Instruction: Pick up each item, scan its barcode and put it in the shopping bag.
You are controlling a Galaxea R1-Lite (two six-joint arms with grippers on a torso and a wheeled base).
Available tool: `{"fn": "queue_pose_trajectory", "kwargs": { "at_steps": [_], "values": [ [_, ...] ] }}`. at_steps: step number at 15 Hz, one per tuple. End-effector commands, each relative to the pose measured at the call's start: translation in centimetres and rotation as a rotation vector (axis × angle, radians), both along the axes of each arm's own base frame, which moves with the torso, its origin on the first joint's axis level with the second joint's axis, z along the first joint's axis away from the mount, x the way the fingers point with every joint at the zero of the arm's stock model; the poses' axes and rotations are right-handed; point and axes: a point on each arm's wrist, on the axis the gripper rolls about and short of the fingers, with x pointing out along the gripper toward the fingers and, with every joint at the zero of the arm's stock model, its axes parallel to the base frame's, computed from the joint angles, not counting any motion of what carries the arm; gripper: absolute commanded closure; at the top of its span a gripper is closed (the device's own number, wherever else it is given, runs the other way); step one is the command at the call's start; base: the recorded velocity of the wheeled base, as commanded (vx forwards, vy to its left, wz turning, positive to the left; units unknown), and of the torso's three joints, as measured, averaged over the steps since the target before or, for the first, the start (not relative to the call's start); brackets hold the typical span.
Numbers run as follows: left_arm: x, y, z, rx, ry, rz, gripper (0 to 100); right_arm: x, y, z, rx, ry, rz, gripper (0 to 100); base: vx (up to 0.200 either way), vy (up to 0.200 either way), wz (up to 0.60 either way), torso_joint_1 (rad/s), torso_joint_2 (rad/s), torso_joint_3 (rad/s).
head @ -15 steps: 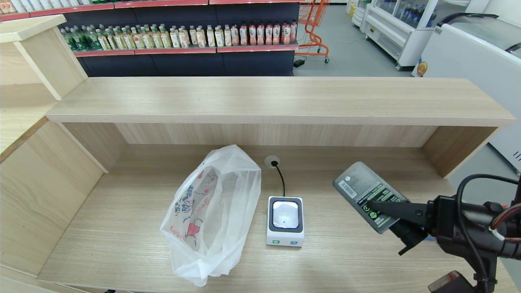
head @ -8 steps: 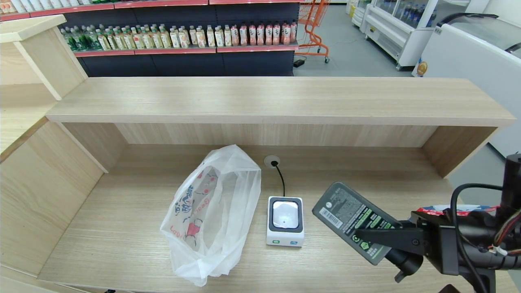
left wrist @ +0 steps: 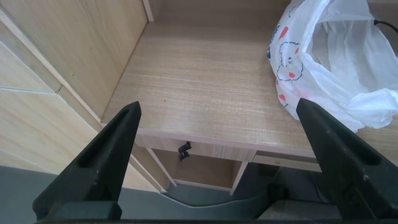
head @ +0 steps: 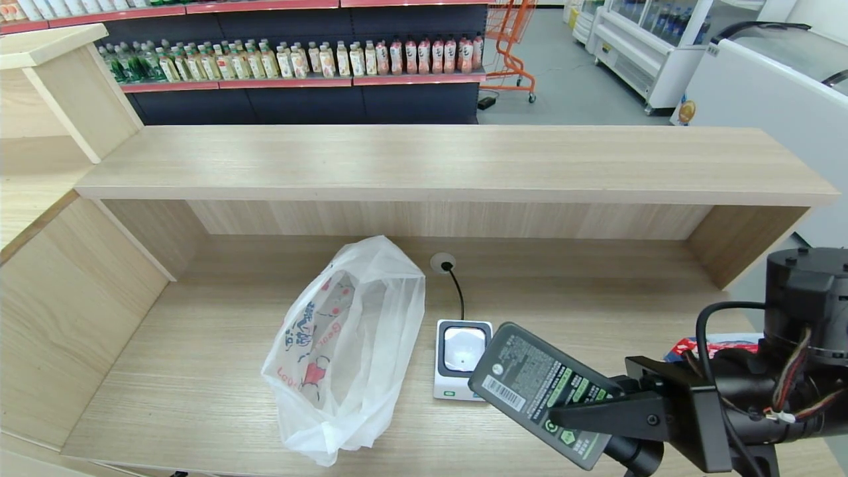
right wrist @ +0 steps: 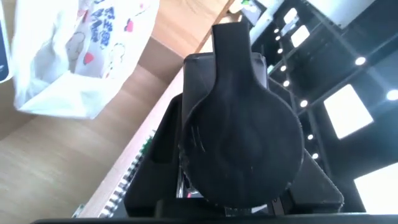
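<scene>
The right gripper (head: 564, 421) is squeezing the flat dark pack (head: 530, 381) by one end, holding it up by the scanner (head: 457, 354). It is looking stiff, light and slippery. The left gripper (left wrist: 217, 115) is hanging wide open.

Room on counter (head: 185, 371) L of bag (head: 344, 344); scanner (head: 457, 351) blocks R side (pack (head: 530, 384) over it)

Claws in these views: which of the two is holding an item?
The right claw: it is shut on the dark flat pack, held up near the scanner. The left claw is open and empty.
</scene>
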Motion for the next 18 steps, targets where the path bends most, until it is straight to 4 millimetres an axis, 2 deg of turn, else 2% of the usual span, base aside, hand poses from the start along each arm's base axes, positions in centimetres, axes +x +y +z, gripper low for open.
{"fn": "queue_pose_trajectory", "kwargs": {
  "at_steps": [1, 10, 11, 12, 14, 15, 16, 17, 18],
  "values": [
    [0.0, 0.0, 0.0, 0.0, 0.0, 0.0, 0, 0.2, 0.2, -0.2, -0.005, 0.009, 0.007, 100, 0.0, 0.0, 0.0, 0.0, 0.0, 0.0],
    [0.0, 0.0, 0.0, 0.0, 0.0, 0.001, 0, 0.4, 0.2, -0.3, -0.006, 0.031, -0.004, 100, 0.0, 0.0, 0.0, 0.0, 0.0, 0.0],
    [0.0, 0.0, 0.0, 0.0, 0.0, 0.0, 0, 0.6, 0.3, 0.5, 0.023, 0.112, -0.026, 100, 0.0, 0.0, 0.0, 0.0, 0.0, 0.0],
    [0.0, 0.0, 0.0, 0.0, 0.0, 0.0, 0, 0.9, 0.0, 1.6, 0.073, 0.276, -0.082, 100, 0.0, 0.0, 0.0, 0.0, 0.0, 0.0],
    [0.0, 0.0, 0.0, 0.0, 0.0, 0.0, 0, 1.1, -2.7, 2.9, 0.234, 0.705, -0.381, 100, 0.0, 0.0, 0.0, 0.0, 0.0, 0.0],
    [0.0, 0.0, 0.0, 0.0, 0.0, 0.0, 0, -0.5, -4.0, 4.5, 0.379, 0.811, -0.494, 100, 0.0, 0.0, 0.0, 0.0, 0.0, 0.0],
    [0.0, 0.0, 0.0, 0.0, 0.0, 0.0, 0, -1.3, -5.0, 5.3, 0.466, 0.851, -0.547, 100, 0.0, 0.0, 0.0, 0.0, 0.0, 0.0],
    [0.0, 0.0, 0.0, 0.0, 0.0, 0.0, 0, -2.1, -7.1, 4.3, 0.593, 1.064, -0.665, 100, 0.0, 0.0, 0.0, 0.0, 0.0, 0.0],
    [0.0, 0.0, 0.0, 0.0, 0.0, 0.0, 0, -1.5, -7.8, 5.0, 0.703, 1.191, -0.706, 100, 0.0, 0.0, 0.0, 0.0, 0.0, 0.0]
  ]
}}
